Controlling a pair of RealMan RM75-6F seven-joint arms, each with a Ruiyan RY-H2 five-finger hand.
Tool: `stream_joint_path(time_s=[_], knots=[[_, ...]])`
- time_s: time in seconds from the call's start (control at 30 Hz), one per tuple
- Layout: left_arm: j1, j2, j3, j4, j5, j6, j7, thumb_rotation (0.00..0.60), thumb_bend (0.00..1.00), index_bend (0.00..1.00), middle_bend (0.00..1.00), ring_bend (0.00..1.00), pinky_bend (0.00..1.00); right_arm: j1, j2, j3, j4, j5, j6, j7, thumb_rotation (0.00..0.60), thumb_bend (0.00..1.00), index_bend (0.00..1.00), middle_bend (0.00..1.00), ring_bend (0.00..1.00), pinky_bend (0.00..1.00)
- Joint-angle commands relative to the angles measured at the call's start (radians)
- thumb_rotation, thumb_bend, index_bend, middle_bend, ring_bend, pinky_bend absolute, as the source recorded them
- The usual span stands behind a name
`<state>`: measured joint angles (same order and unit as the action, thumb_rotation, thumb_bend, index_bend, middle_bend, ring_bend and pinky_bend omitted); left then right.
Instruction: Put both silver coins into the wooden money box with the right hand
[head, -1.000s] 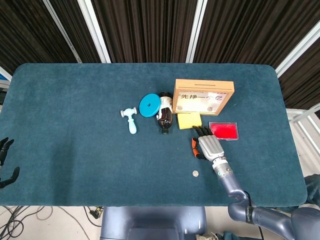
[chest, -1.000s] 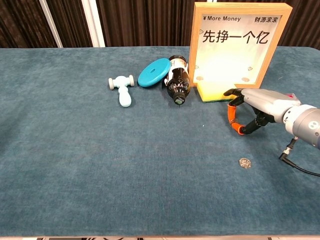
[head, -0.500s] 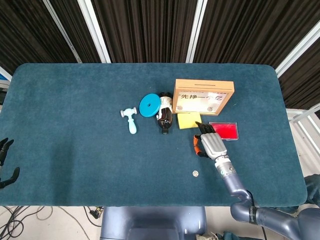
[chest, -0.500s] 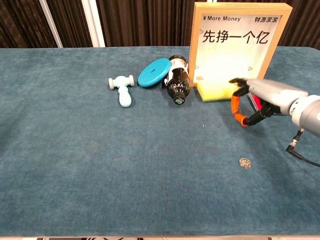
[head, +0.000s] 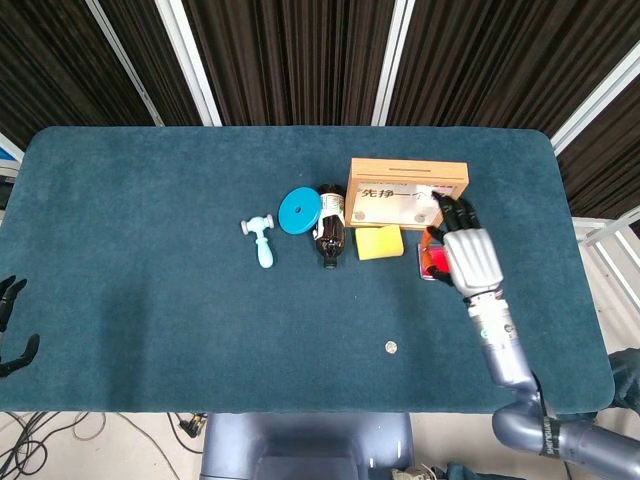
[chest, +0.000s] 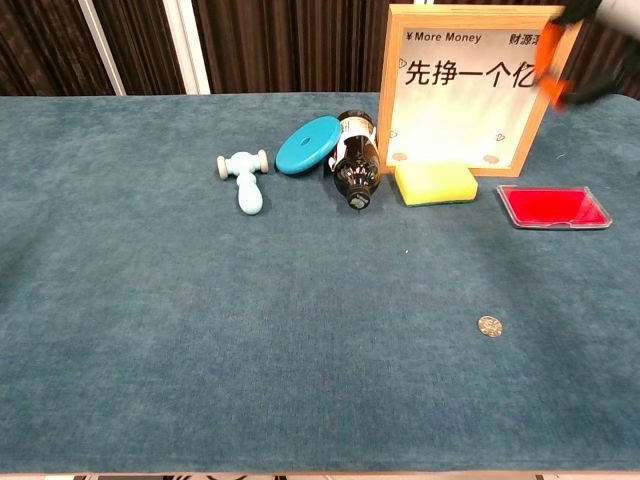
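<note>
head view has the right hand (head: 468, 252) raised over the right end of the wooden money box (head: 406, 192), apparently at the slot, though whether it pinches a coin i cannot tell, while one silver coin (head: 391, 347) lies on the table in front of the box, not yet collected.

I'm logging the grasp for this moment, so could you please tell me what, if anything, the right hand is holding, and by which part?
It cannot be told: the right hand is raised at the wooden money box, but no coin shows in its fingers.
</note>
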<state>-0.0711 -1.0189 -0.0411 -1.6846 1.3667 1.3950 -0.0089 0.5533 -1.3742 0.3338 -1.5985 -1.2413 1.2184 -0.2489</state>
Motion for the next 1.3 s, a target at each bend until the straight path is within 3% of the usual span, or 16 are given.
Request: stream_joint_path(time_s=[0.03,0.27,0.47,0.7,0.8,1.07,1.3], knots=[[0.0,0.0,0.0,0.0,-0.001,-0.001,0.0,0.6,0.4,0.06,0.0,0.0,0.0,0.004,0.052,0.044,-0.046,0.016,0.019,-0.032,0.6,0.55,0.7,0.01,0.0,0.0],[-0.003,0.0,-0.003,0.001,-0.009,-0.007,-0.003,0.6,0.4,0.06,0.0,0.0,0.0,0.073,0.117,0.131,-0.042,0.101,-0.043,-0.08,0.6,0.55,0.7,0.01,0.0,0.0],[-0.005,-0.005,-0.013,0.004,-0.041,-0.018,0.003,0.6,0.4,0.06,0.0,0.0,0.0,0.183,0.159,0.204,0.033,0.264,-0.193,-0.123,0.6,0.55,0.7,0.01,0.0,0.0],[-0.012,-0.019,-0.028,-0.004,-0.102,-0.037,0.048,0.6,0.4,0.06,0.0,0.0,0.0,0.296,0.233,0.238,0.057,0.49,-0.367,-0.193,0.6,0.55,0.7,0.01,0.0,0.0],[-0.015,-0.024,-0.033,-0.01,-0.13,-0.045,0.069,0.6,0.4,0.06,0.0,0.0,0.0,0.351,0.256,0.227,0.087,0.59,-0.418,-0.247,0.6,0.55,0.7,0.01,0.0,0.0],[-0.023,-0.025,-0.045,-0.026,-0.197,-0.076,0.092,0.6,0.4,0.06,0.0,0.0,0.0,0.479,0.23,0.167,0.182,0.771,-0.429,-0.362,0.6,0.55,0.7,0.01,0.0,0.0],[-0.031,-0.02,-0.05,-0.031,-0.22,-0.098,0.091,0.6,0.4,0.06,0.0,0.0,0.0,0.557,0.17,0.109,0.301,0.864,-0.458,-0.406,0.6,0.55,0.7,0.01,0.0,0.0]])
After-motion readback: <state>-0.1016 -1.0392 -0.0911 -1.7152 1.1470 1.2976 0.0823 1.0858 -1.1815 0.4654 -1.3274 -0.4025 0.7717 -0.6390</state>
